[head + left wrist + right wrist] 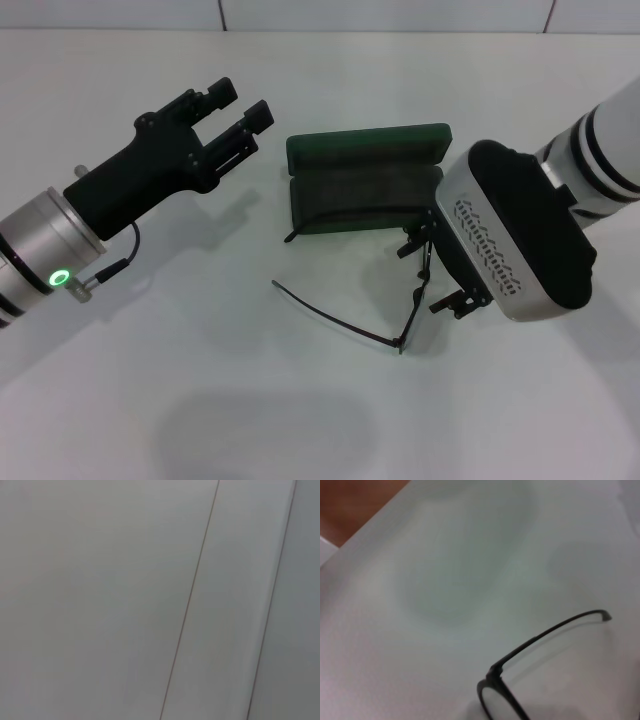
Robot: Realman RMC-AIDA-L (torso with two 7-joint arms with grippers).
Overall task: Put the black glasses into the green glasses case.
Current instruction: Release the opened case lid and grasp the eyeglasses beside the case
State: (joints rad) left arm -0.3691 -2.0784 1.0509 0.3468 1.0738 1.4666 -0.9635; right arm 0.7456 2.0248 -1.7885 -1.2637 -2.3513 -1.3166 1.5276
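Scanning left to right for you. Left gripper hangs above the table, just left of the green glasses case and not touching it. Its two fingers stand apart with nothing between them, so call it part open. The left arm's silver wrist shows a green ring light; the arm behind that is cut off at the frame edge. Left wrist view gives you only pale flat panels with thin seams, no fingers and no task object.

The green glasses case lies open at centre, lid tipped back, dark lining facing up, nothing inside.

The black glasses are outside the case, just in front of its right end. One temple arm runs left along the table. The front frame rises toward the right gripper and is partly hidden under its housing. Small black finger parts sit on either side of the frame, but I cannot tell whether they pinch it.

Right wrist view shows one lens rim, cut off by the picture edge, and a temple arm above the table. Its own fingers are out of shot.
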